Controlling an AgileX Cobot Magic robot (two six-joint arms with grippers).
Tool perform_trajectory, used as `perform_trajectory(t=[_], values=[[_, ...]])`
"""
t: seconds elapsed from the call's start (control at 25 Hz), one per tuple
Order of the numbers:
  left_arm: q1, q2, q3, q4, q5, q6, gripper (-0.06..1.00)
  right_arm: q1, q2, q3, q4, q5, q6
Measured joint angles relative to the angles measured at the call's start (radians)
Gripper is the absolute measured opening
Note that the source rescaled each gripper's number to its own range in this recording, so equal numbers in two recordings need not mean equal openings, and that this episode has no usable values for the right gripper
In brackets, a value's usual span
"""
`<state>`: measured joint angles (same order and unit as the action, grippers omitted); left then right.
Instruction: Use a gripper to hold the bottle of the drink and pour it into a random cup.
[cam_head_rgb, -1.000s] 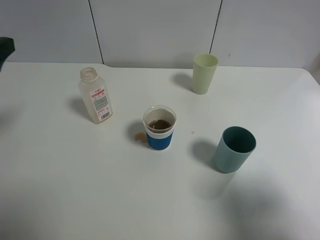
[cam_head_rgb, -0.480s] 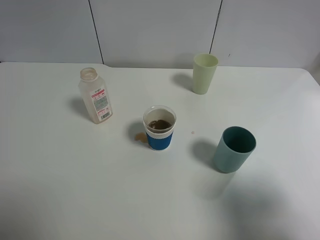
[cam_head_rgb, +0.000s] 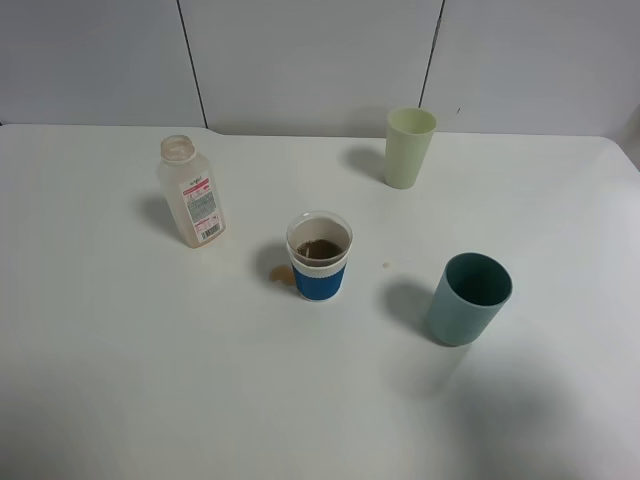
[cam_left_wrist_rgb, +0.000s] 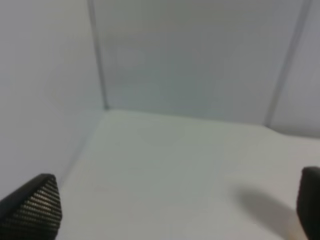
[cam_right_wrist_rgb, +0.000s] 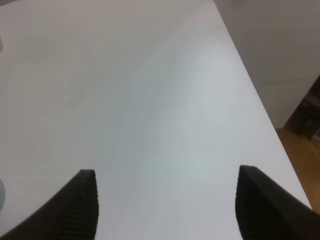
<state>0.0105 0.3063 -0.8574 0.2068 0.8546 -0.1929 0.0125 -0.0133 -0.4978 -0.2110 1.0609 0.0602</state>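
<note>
1. Left claw (cam_left_wrist_rgb: 165, 210): jaws spread wide, nothing between them. It shows only in its own wrist view, over bare white surface (cam_head_rgb: 200, 380) by a wall corner. The high view shows no arm at all.
2. Right claw (cam_right_wrist_rgb: 167, 205): also wide open and empty, over a bare stretch near the surface edge. No task thing lies between or just beside either claw's fingers.
3. Bottle (cam_head_rgb: 190, 192): upright, uncapped, well away from both claws, on the left arm's side of the surface, so the left claw looks the nearer one.
4. Bottle looks: small, clear, squarish plastic body, pink-and-white label on one face, wide open neck. It seems nearly empty; I can't tell whether any liquid is left.
5. Handling guess: light, thin-walled, likely flexes if squeezed hard, smooth plastic so a bit slippery. Being light and narrow, it tips easily if bumped.
6. Where to grab: across the flat sides at mid-body, around the label, below the shoulder. The neck should stay free for tipping.
7. Cup (cam_head_rgb: 320, 256): white upper band, blue lower band, clear rim, just beside the bottle toward the middle. Brown drink (cam_head_rgb: 320, 249) already sits inside, so the pour looks done.
8. Small brownish spot on the surface touching the cup's base, bottle side. Could be a spill.
9. Pale green cup (cam_head_rgb: 410, 147) and teal cup (cam_head_rgb: 467, 298) stand apart on the right arm's side; both look empty.
</note>
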Motion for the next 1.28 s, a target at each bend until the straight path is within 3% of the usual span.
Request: perform_trajectory(t=[0.16, 0.36, 0.56, 0.8, 1.0, 1.28], values=[[0.0, -0.077, -0.001, -0.101, 0.073, 0.056, 0.92, 0.0, 0.0, 0.0, 0.0, 0.0, 0.0], [0.0, -0.196, -0.002, -0.118, 0.168, 0.107, 0.92, 0.0, 0.0, 0.0, 0.0, 0.0, 0.0], [0.0, -0.297, -0.003, -0.13, 0.198, 0.162, 0.92, 0.0, 0.0, 0.0, 0.0, 0.0, 0.0], [0.0, -0.312, 0.013, -0.207, 0.249, 0.181, 0.92, 0.0, 0.0, 0.0, 0.0, 0.0, 0.0], [0.0, -0.313, 0.093, -0.219, 0.247, 0.183, 0.92, 0.0, 0.0, 0.0, 0.0, 0.0, 0.0], [0.0, -0.313, 0.273, -0.229, 0.15, 0.183, 0.92, 0.0, 0.0, 0.0, 0.0, 0.0, 0.0]])
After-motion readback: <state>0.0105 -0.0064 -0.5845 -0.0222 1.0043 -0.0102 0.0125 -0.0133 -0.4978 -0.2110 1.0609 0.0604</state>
